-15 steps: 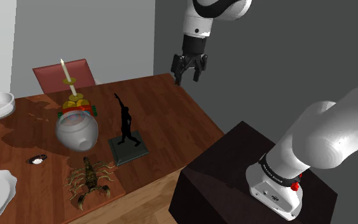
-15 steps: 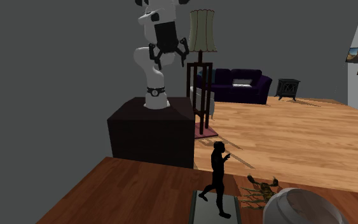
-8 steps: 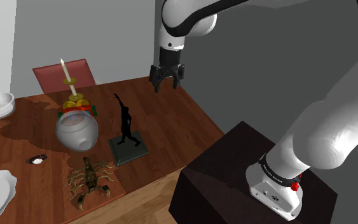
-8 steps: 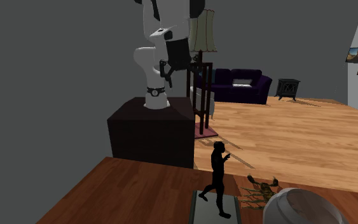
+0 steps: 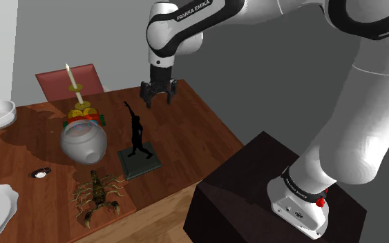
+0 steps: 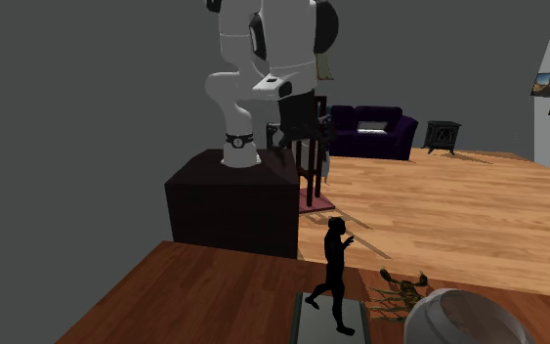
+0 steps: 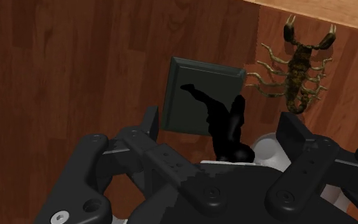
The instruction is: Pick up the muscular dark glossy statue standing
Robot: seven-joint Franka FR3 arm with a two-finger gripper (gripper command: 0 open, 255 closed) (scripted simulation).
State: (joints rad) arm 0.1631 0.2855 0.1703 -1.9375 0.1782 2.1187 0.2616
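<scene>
Over the last second the arm swings the gripper [image 5: 158, 101] in from beyond the desk's [image 5: 193, 128] far side edge and lowers it a little. It now hangs over the desk, above and a bit beyond the dark glossy statue [image 5: 137, 132]. The fingers are spread wide and hold nothing, as they were in the earlier frames.

The statue has not moved. It stands upright on its dark square base [image 5: 140, 163], one arm raised, near the desk edge that faces the stand, with the scorpion figure [image 5: 97, 193] just beside it along that edge.

In the wrist view the statue [image 7: 227, 124] lies in the gap between the fingers, well below them and untouched, its base [image 7: 196, 86] showing beneath. This suggests the sideways alignment is close to done. What remains is the descent around the slim body, then closing; the raised arm could be knocked on the way down.
</scene>
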